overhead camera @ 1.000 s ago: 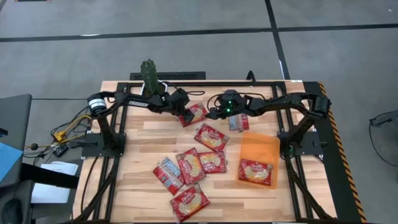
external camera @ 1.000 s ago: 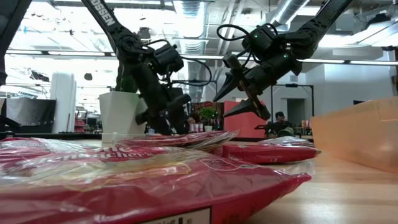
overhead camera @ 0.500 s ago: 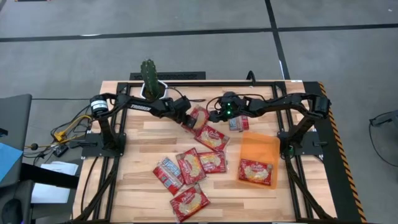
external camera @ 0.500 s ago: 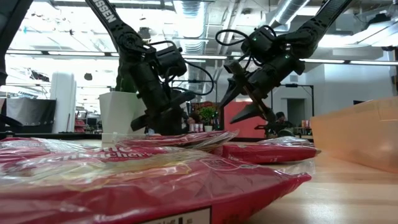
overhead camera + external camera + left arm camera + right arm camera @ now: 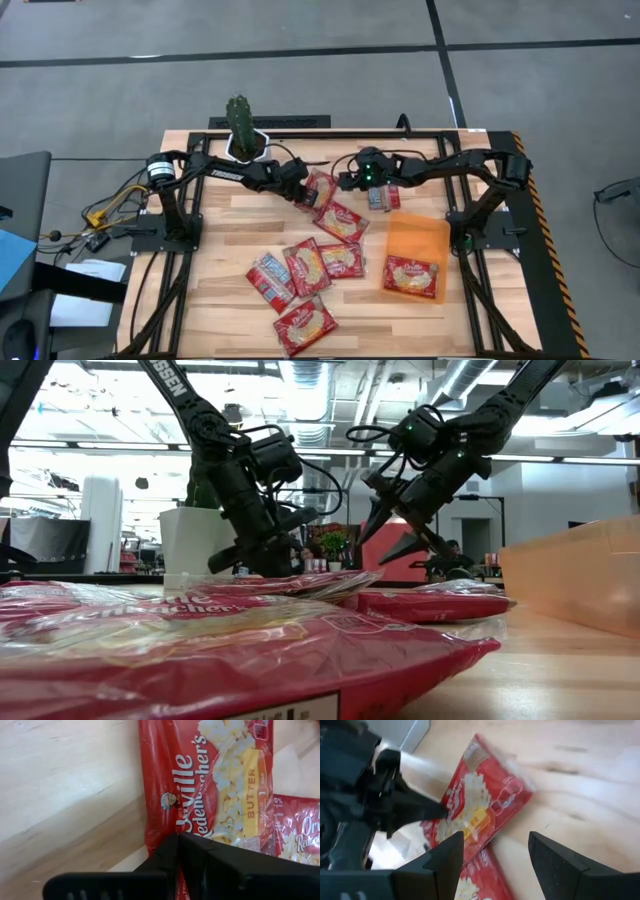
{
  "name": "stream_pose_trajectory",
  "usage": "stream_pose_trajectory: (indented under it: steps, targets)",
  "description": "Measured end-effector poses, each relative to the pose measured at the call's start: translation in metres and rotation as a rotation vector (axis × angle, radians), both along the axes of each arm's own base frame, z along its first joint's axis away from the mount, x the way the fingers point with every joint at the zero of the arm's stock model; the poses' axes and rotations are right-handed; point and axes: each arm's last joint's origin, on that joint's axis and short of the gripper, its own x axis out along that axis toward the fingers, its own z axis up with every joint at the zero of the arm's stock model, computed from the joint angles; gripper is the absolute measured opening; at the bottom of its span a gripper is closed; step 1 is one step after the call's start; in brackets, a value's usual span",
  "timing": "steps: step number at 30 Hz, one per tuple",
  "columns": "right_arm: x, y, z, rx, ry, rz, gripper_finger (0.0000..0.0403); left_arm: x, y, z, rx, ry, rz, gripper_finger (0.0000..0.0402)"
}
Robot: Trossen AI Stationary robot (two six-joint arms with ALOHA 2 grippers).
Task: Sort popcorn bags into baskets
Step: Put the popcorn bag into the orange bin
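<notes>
Popcorn bag (image 5: 220, 790) pinched in left gripper (image 5: 178, 845), right gripper (image 5: 492, 852) spread nearby

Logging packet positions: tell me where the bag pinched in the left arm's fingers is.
In the high view, that popcorn bag lies at the table's back centre, left gripper shut on its edge, cactus pot behind-left, another bag in front.

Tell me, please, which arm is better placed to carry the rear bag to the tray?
Probably right, though the left claw is shut on that bag. The right claw is open, holding nothing, and the tray lies on its side.
</notes>
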Motion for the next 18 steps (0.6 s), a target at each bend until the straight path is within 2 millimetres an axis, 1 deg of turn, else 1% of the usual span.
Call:
stream_pose_trajectory:
  steps: [2,8,12,15,18]
  targets:
    - [0.004,0.000,-0.005,-0.015,-0.003,-0.011,0.0245,0.000,0.000,0.000,0.001,-0.002,0.000,0.0001]
    - [0.019,0.001,-0.028,0.046,-0.053,-0.005,0.0245,0.000,0.000,0.000,-0.002,-0.006,0.002,0.0002]
    - [0.024,-0.001,-0.038,0.061,-0.083,-0.020,0.0245,0.001,0.000,0.000,-0.002,-0.010,0.003,0.0001]
    - [0.027,-0.002,-0.052,0.090,-0.079,-0.042,0.0245,0.001,0.001,0.001,-0.002,-0.013,0.004,0.0001]
    - [0.033,-0.004,-0.058,0.113,-0.138,-0.046,0.0245,0.001,0.001,0.001,-0.005,-0.023,0.001,0.0001]
